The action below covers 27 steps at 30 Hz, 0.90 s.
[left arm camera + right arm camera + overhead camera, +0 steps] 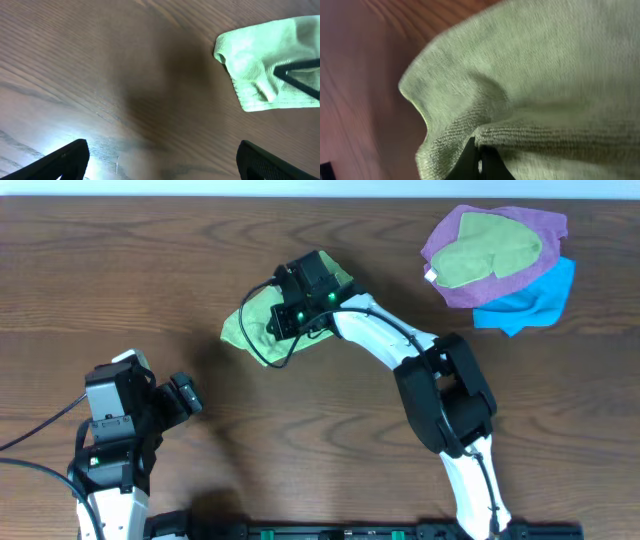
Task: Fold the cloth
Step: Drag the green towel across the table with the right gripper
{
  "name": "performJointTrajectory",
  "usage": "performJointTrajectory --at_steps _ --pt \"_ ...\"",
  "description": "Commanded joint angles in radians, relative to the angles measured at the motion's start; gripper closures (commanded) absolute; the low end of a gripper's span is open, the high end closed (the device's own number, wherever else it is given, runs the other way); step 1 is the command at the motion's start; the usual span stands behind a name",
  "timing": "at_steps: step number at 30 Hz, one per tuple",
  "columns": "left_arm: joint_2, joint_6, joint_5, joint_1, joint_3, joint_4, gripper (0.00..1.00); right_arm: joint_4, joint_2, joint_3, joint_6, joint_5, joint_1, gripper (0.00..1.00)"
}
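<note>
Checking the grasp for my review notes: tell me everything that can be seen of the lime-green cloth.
The lime-green cloth is a small, looped, terry-looking piece, rumpled rather than flat, lying on the wooden table near its middle. The right gripper is shut on a raised fold of it, and that arm's wrist covers its centre from overhead. No tag shows.

Overhead, the light is soft and even, and the grain of the table is sharp. The left arm casts a faint, blurred shadow beside it. In the left wrist view, white glare lies on the wood at lower left, a dim smudge of shadow sits at centre, and the cloth is washed pale and overexposed. The right wrist view is dimmer and warm-tinted. There the weave is crisp low down, and the wood at left is out of focus.
</note>
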Motion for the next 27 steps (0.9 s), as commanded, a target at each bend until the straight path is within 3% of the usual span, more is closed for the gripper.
performJointTrajectory --at_steps 1,11,27 --pt "-0.005 0.007 -0.01 0.005 0.027 -0.004 0.05 0.046 0.009 0.045 -0.026 -0.005 0.007 0.99" --pt "-0.002 0.007 -0.006 0.005 0.027 -0.004 0.05 0.206 0.009 0.119 -0.066 0.167 0.0 0.99" --pt "-0.002 0.007 0.018 0.004 0.027 -0.004 0.05 0.404 0.03 0.172 -0.248 0.414 -0.065 0.99"
